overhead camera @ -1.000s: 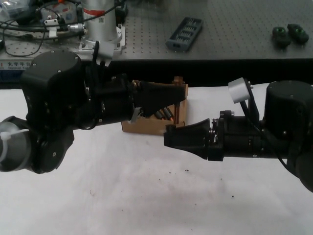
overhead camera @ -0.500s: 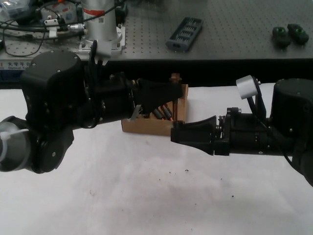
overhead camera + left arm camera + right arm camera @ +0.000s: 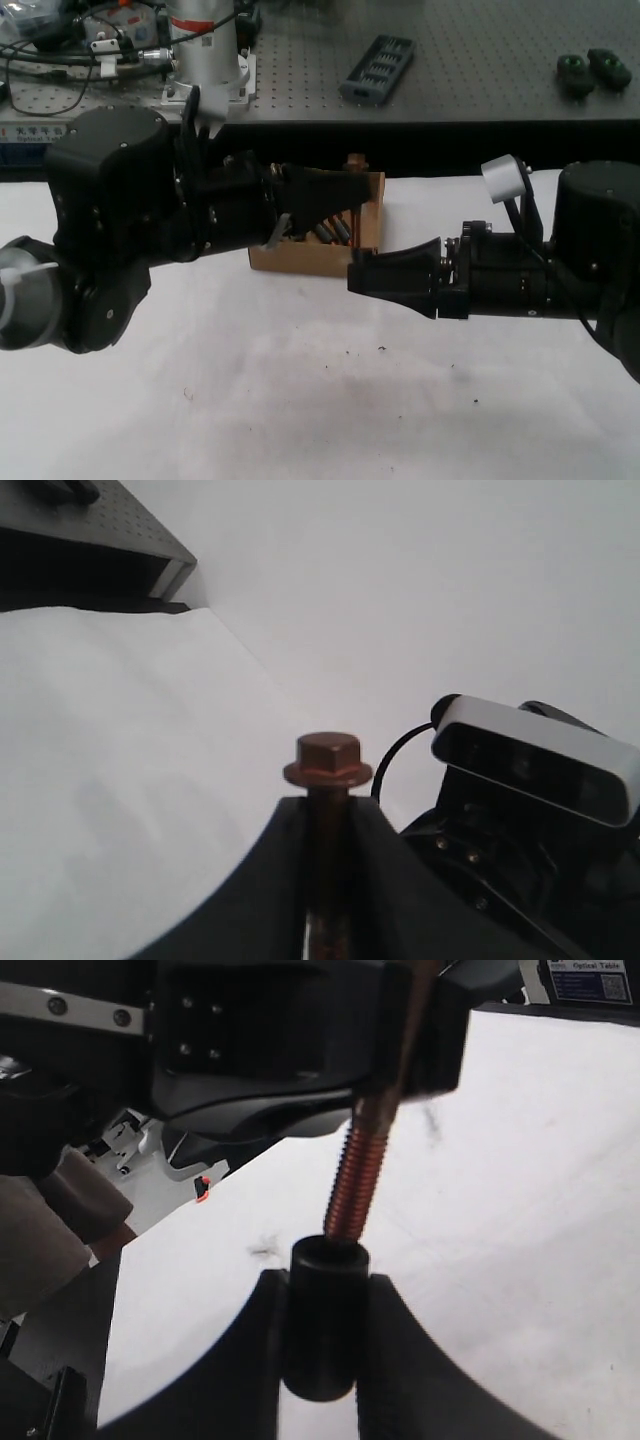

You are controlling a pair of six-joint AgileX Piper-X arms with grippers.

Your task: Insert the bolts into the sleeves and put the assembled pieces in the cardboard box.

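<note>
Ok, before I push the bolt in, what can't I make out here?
- Right wrist view: whether the bolt tip has entered the sleeve; the sleeve's rim hides it.
- Left wrist view: the bolt's thread, hidden between the fingers of the left gripper.
- High view: how many pieces lie in the box; the left gripper covers most of its inside. The sleeve is mostly hidden in this view by the right gripper.

Left gripper [image 3: 325, 820], bolt [image 3: 327, 767] between its fingers, hangs over the cardboard box [image 3: 300, 262] at the bench's [image 3: 300, 390] far middle. Right gripper [image 3: 322, 1285], gripping a sleeve [image 3: 322, 1325], sits at the box's near right corner (bolt tip at the sleeve's mouth).
</note>
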